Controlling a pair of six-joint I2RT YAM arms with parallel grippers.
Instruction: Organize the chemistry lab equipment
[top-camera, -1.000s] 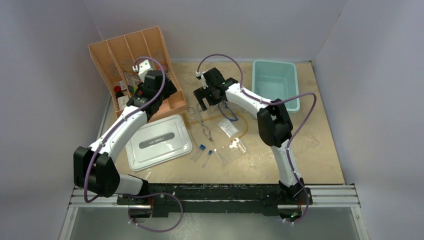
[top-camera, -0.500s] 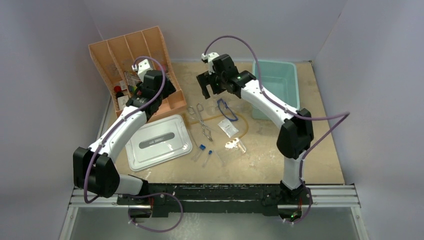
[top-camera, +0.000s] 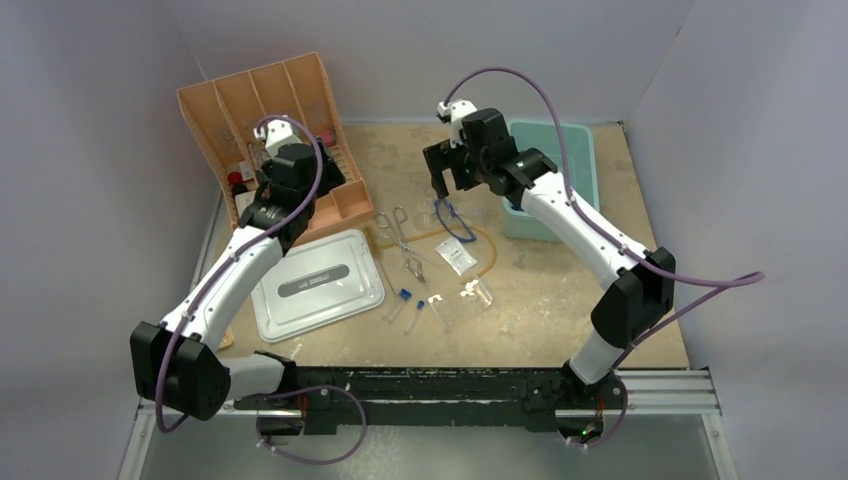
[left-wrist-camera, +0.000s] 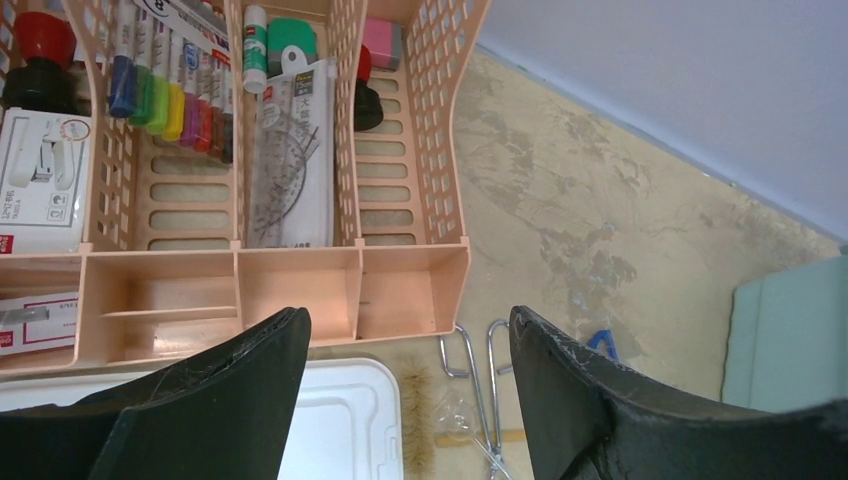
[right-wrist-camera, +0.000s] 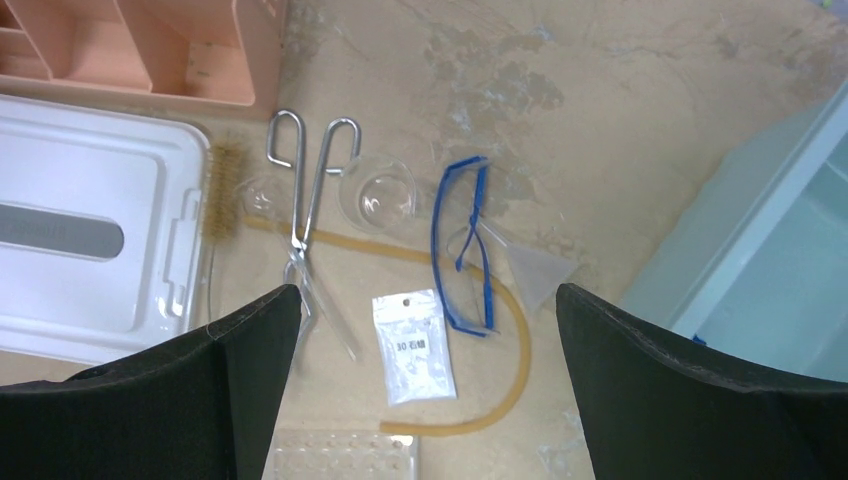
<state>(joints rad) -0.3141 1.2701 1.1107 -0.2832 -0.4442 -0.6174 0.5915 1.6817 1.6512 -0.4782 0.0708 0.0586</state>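
Observation:
The lab items lie loose on the table's middle. Metal forceps (top-camera: 405, 240) lie beside blue-framed goggles (top-camera: 452, 218), a small packet (top-camera: 457, 257), a tan tube (top-camera: 489, 255), blue-capped test tubes (top-camera: 404, 296) and a clear holed rack (top-camera: 445, 312). My right gripper (top-camera: 447, 183) hangs open and empty above the goggles (right-wrist-camera: 470, 250), with the packet (right-wrist-camera: 412, 350), tube (right-wrist-camera: 520, 350), rack (right-wrist-camera: 345, 455) and forceps (right-wrist-camera: 305, 220) below it. My left gripper (top-camera: 318, 190) is open and empty above the organizer's front edge; the forceps handles (left-wrist-camera: 480, 370) show between its jaws.
The orange divided organizer (top-camera: 270, 120) stands at the back left with stationery in it. A grey lid (top-camera: 317, 283) lies in front of it. A teal bin (top-camera: 550, 170) sits at the back right. A brush (right-wrist-camera: 220, 190), clear dish (right-wrist-camera: 380, 195) and funnel (right-wrist-camera: 540, 270) lie among the items.
My right gripper has swung right and back, from over the forceps handles to over the goggles. My left gripper has shifted slightly left and back over the organizer. Both stay open.

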